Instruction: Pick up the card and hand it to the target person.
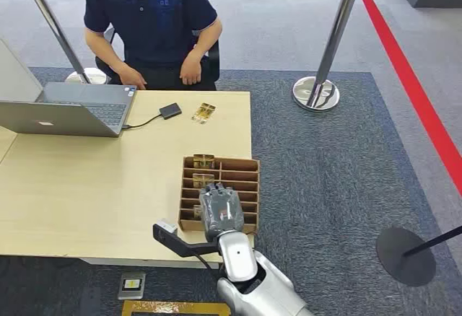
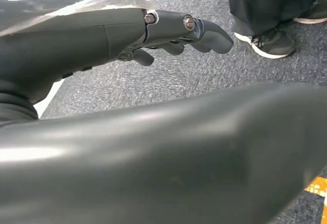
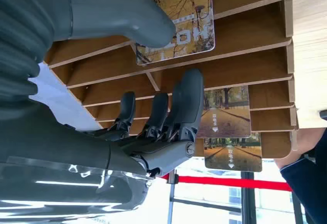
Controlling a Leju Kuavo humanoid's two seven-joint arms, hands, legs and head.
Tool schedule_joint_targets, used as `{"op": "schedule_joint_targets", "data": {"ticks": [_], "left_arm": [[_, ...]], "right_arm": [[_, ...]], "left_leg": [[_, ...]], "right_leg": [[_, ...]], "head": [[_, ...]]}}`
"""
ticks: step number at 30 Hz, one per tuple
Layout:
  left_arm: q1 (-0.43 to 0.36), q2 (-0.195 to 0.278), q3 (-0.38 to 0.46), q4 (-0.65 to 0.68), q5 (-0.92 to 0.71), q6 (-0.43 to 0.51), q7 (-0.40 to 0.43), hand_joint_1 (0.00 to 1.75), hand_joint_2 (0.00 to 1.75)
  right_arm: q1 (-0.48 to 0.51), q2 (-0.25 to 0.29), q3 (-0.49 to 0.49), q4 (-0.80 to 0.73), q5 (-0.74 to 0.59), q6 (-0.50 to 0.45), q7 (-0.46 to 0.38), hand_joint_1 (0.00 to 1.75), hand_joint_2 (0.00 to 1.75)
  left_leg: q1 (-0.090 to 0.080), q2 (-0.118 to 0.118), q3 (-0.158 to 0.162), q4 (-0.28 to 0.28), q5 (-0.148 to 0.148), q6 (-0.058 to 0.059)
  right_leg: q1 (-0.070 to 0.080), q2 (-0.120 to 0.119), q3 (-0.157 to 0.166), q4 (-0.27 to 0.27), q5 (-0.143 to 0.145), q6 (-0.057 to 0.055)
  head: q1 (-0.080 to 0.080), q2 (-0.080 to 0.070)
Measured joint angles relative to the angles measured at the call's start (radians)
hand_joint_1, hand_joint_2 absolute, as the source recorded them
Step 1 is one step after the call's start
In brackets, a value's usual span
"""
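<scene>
Over card rack (image 1: 240, 166), rt hand (image 1: 221, 211) open, empty, lt hand (image 2: 173, 32) empty, fingers loose.

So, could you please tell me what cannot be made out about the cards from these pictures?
- Head view: the right hand covers the wooden rack slots beneath it.
- Right wrist view: the thumb overlaps the nearest card; contact unclear.
- Card on the desk: print too small.

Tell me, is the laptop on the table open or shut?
Open: the laptop shows its keyboard, with the lid raised at the table's far left.
</scene>
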Motion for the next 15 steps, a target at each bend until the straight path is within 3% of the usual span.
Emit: {"op": "schedule_joint_targets", "data": {"ticks": [12,15], "left_arm": [[-0.001,0.0,0.001,0.0,0.009,0.003,-0.01,0.0,0.0],[-0.001,0.0,0.002,0.0,0.012,0.005,-0.013,0.0,0.0]], "right_arm": [[0.004,-0.001,0.008,0.01,0.0,-0.008,-0.011,0.95,1.75],[0.003,-0.002,0.012,0.013,-0.001,-0.01,-0.012,1.03,1.75]], "left_leg": [[0.0,0.0,0.0,0.0,0.0,0.0],[0.0,0.0,0.0,0.0,0.0,0.0]], "right_leg": [[0.0,0.0,0.0,0.0,0.0,0.0],[0.0,0.0,0.0,0.0,0.0,0.0]], "head": [[0.0,0.0],[0.0,0.0]]}}
